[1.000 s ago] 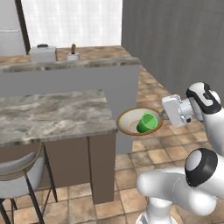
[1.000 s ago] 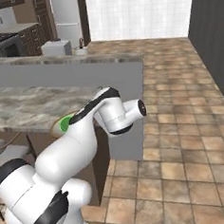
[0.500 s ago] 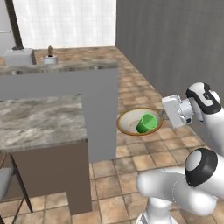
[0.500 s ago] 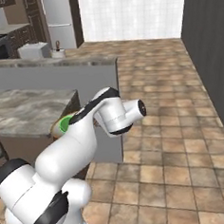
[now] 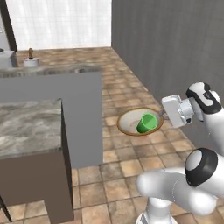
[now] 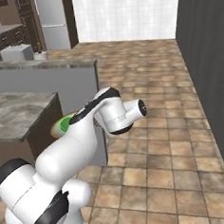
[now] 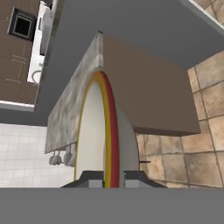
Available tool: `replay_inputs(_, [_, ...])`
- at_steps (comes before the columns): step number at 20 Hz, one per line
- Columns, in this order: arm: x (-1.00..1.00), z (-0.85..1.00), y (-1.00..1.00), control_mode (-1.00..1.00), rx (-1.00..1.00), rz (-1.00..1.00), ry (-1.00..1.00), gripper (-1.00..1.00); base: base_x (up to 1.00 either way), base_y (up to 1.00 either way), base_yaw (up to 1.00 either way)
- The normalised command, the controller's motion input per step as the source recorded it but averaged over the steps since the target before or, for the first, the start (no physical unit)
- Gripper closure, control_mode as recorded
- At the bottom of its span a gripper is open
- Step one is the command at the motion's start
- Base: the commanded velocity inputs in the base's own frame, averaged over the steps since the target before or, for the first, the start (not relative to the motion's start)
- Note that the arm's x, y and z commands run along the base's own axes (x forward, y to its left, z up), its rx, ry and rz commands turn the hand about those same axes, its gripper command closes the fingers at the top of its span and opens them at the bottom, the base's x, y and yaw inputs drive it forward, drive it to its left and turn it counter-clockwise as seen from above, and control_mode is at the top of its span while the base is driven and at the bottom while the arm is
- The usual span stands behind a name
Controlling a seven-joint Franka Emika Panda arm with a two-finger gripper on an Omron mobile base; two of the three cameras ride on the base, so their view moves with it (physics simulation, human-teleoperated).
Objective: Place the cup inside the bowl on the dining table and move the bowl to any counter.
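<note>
Comparing with earlier: whole scene has slid left in both base views, so the camera has moved; the bowl and cup sit the same against the arm.
Table: long grey-beige veined marble dining table (image 5: pixel 28 124) at far left, its end now well left of the bowl.
Bowl: wide shallow tan-rimmed, cream-inside bowl (image 5: pixel 131 122) held in the air over the brown tile floor (image 5: pixel 122 170), clear of the table.
Cup: small bright green plastic cup (image 5: pixel 147 123) lying tilted inside the bowl.
Gripper: two-finger gripper (image 7: pixel 108 177) pinched on the bowl's rim.
</note>
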Motion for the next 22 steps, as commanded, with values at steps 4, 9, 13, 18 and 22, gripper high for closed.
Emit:
replay_inputs(4, [0.0,0.0,0.0,1.0,0.0,0.0,0.0,1.0,0.65,-0.46,0.0])
replay_inputs(9, [0.0,0.0,0.0,1.0,0.0,0.0,0.0,1.0,0.83,-0.36,0.0])
replay_inputs(13, [0.0,0.0,0.0,1.0,0.0,0.0,0.0,1.0,0.81,-0.4,0.0])
replay_inputs(18, [0.0,0.0,0.0,1.0,0.0,0.0,0.0,1.0,0.7,-0.49,0.0])
replay_inputs(22, [0.0,0.0,0.0,1.0,0.0,0.0,0.0,1.0,0.57,-0.66,0.0])
